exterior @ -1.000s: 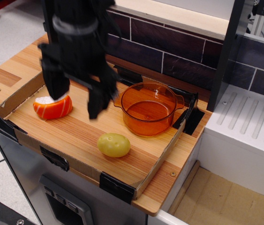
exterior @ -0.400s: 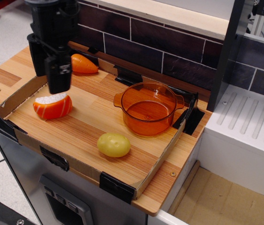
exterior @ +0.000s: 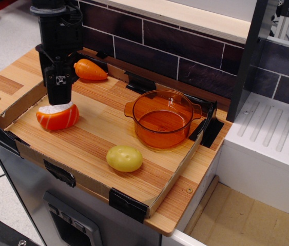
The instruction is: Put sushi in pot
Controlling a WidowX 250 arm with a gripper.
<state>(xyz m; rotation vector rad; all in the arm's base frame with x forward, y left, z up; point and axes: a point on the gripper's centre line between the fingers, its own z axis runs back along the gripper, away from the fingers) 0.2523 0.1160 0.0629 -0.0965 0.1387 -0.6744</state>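
Note:
The sushi point(exterior: 58, 117), orange with white stripes and a white rice top, lies at the left end of the wooden tray point(exterior: 90, 148). My black gripper point(exterior: 56, 97) hangs straight above it, fingertips just over or touching the rice top. Its fingers stand one behind the other in this view and look open, with nothing held. The translucent orange pot point(exterior: 162, 119), round with two small handles, stands empty at the tray's right, well away from the gripper.
An orange carrot point(exterior: 89, 70) lies behind the gripper by the dark brick wall point(exterior: 185, 56). A yellow potato-like lump point(exterior: 124, 158) sits near the tray's front rim. Low cardboard walls with black tape corners ring the tray. A white sink unit point(exterior: 272, 138) stands to the right.
The gripper has swung from over the tray's middle to the left, turned so its fingers line up, and come down onto the sushi. The carrot has come into view. Nothing else moved.

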